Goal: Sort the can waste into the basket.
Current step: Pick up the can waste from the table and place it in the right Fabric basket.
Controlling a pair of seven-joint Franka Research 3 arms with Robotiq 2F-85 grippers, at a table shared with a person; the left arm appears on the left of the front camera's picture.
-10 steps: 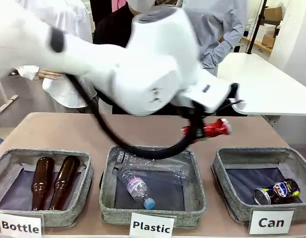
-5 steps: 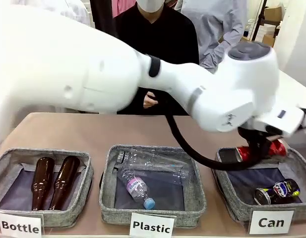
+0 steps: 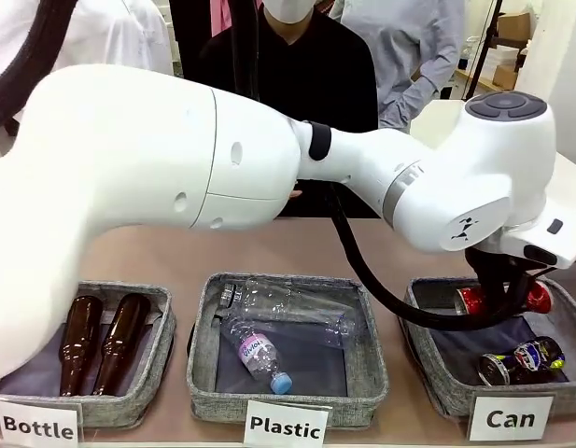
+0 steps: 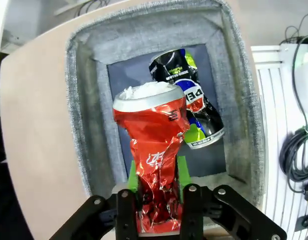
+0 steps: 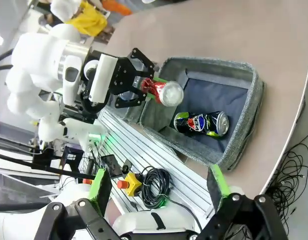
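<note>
Red can sits clamped between left jaws above basket.

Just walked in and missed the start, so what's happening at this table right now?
The robot is sorting rubbish into three labelled grey fabric bins. Its left gripper is shut on a crushed red metal can and holds it over the square grey basket labelled "Can", where a dark crushed can with a red-white-blue logo already lies. The right gripper is open and holds nothing. Brown glass bottles lie in the "Bottle" bin, clear plastic bottles in the "Plastic" bin. A person stands across the table.
</note>
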